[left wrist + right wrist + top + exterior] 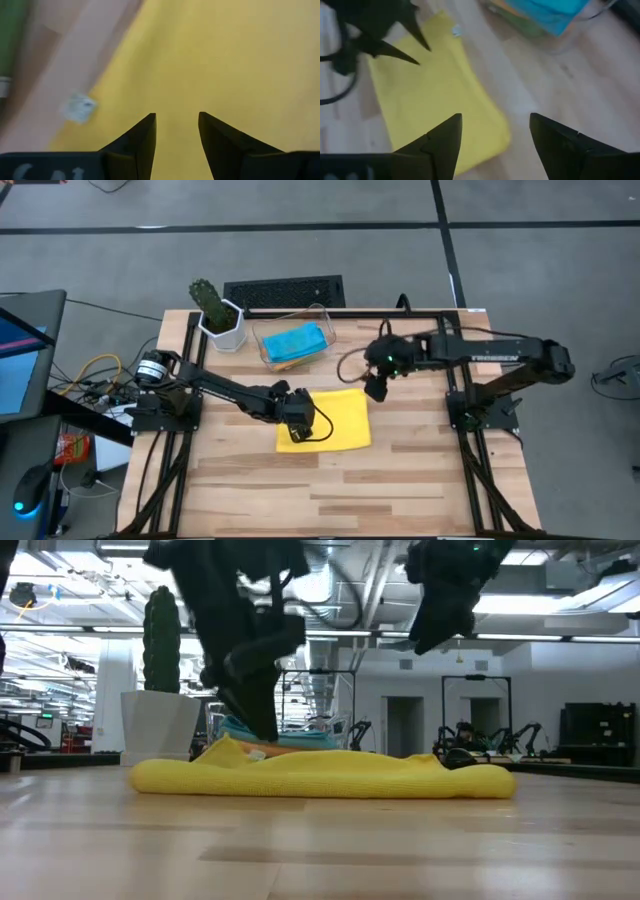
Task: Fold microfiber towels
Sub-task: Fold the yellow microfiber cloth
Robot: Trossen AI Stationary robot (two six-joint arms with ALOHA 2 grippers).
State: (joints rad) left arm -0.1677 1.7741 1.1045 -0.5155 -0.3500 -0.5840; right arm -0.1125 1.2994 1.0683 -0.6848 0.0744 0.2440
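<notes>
On a light wooden desk (400, 480), seen from above, two dark robot arms reach inward from black frames at either side. Near the desk's middle lies a yellow towel (345, 420), folded into a flat rectangle; from table height it shows as a long, low, slightly lumpy yellow band (330, 778) resting on the wood. Toward the far edge stands a clear plastic bin (268, 345) holding a light blue towel (297, 341) folded on top, with a strip of orange showing under it. Just beside the bin, at the far left corner, a white pot (223, 328) holds a green cactus (207, 297). The left end effector (297, 423) is low over the far left part of the yellow towel; its wrist camera shows the two dark fingers (142, 137) partly apart, pointing down at the cloth with yellow showing between them and nothing pinched, and a small white label (79, 107) at the towel's edge. The right end effector (376, 387) hangs above the desk just off the towel's far right corner, raised clear of it in the table-height view. Its fingers (445, 137) are spread wide and empty, with the yellow towel and bare wood showing between them and the bin with the blue towel beyond.
</notes>
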